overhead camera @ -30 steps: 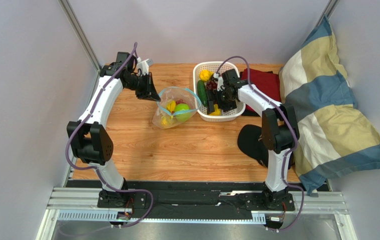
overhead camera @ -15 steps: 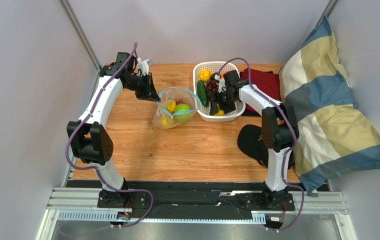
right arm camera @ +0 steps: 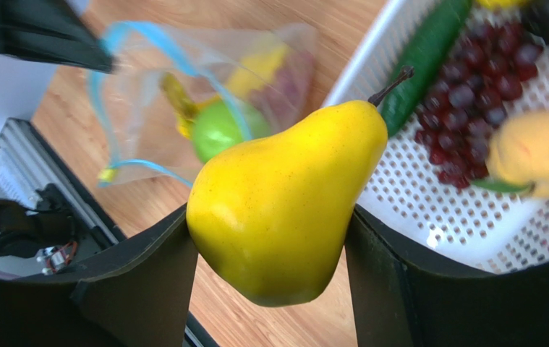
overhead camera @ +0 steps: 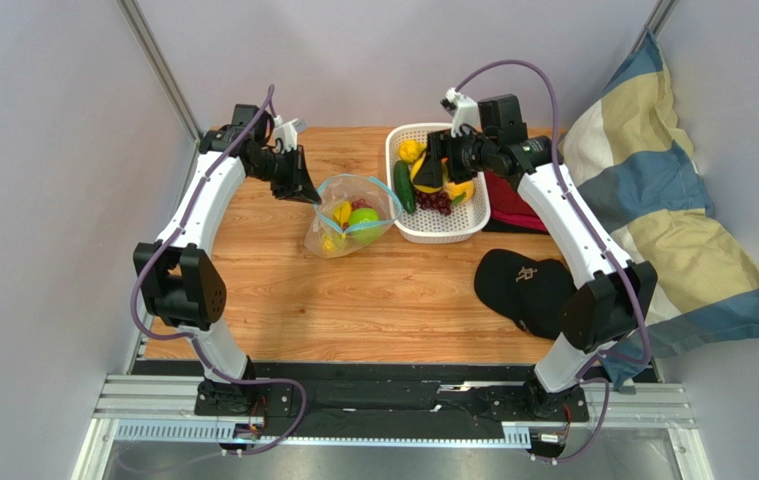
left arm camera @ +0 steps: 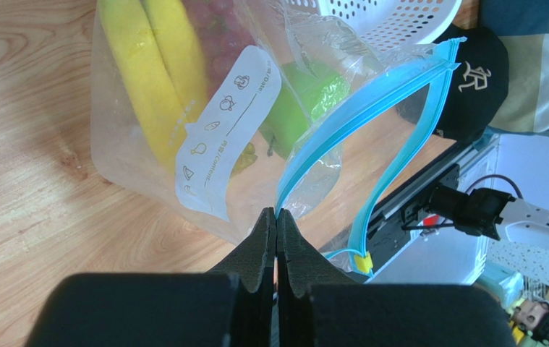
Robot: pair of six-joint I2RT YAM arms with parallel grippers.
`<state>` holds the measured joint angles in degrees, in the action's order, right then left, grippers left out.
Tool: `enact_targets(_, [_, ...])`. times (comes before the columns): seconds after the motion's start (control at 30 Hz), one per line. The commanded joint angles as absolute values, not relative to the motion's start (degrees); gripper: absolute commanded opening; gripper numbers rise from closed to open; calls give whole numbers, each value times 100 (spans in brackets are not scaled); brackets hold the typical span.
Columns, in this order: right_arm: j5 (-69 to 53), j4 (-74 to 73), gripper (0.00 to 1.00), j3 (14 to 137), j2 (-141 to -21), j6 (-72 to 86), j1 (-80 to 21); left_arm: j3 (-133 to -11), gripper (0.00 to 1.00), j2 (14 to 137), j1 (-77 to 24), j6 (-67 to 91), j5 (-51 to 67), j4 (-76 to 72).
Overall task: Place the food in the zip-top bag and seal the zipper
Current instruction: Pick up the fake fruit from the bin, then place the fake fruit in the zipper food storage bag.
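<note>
cap (overhead camera: 525, 290): black, near right of tabletop (overhead camera: 353, 300); not task stock.
bag (overhead camera: 351, 215): centre, mouth open; holds bananas (left arm camera: 136, 72) and a green fruit (left arm camera: 302, 105). left pincer (left arm camera: 276, 231) pinched tight on the zipper (left arm camera: 356, 123) end, holding the mouth up.
basket (overhead camera: 443, 236): just right of bag; grapes (right arm camera: 472, 101), cucumber (overhead camera: 404, 187) and other fruit remain.
pear (right arm camera: 284, 195): yellow, clamped in right pincer (right arm camera: 270, 246), raised above the basket; a second ago that pincer was down among the fruit. judged: pick done, carry left to the bag next; sealing not begun.
</note>
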<state>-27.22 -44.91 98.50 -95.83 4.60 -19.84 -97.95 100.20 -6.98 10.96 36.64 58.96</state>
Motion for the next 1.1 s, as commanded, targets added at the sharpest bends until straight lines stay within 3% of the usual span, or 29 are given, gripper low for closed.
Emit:
enact_targets(0.0, [-3173,-3955,42,10625,-9500,467,-2732,-10037,0,10028,-650,1002,3832,5924])
enact_targets(0.33, [-3199,-3604,45,11057,-10511,597,-3656,-10028,0,10002,-642,1011,3911,5915])
enact_targets(0.43, [-3077,-3708,58,11100,-10766,458,-3849,-10002,0,9984,-642,1020,3929,5915])
enact_targets(0.47, [-3076,-3900,77,11153,-10828,457,-3867,-10002,0,9993,-633,1011,3937,5924])
enact_targets(0.57, [-2954,-4017,100,11206,-10750,326,-3858,-10002,0,10019,-606,1037,3981,5941])
enact_targets(0.8, [-2752,-4034,100,11146,-10275,326,-3121,-10055,0,10098,-580,1055,4078,5950])
enact_targets(1.07, [-1461,-4245,96,10240,-10238,-649,-2014,-10116,0,10134,-580,1046,4061,5976])
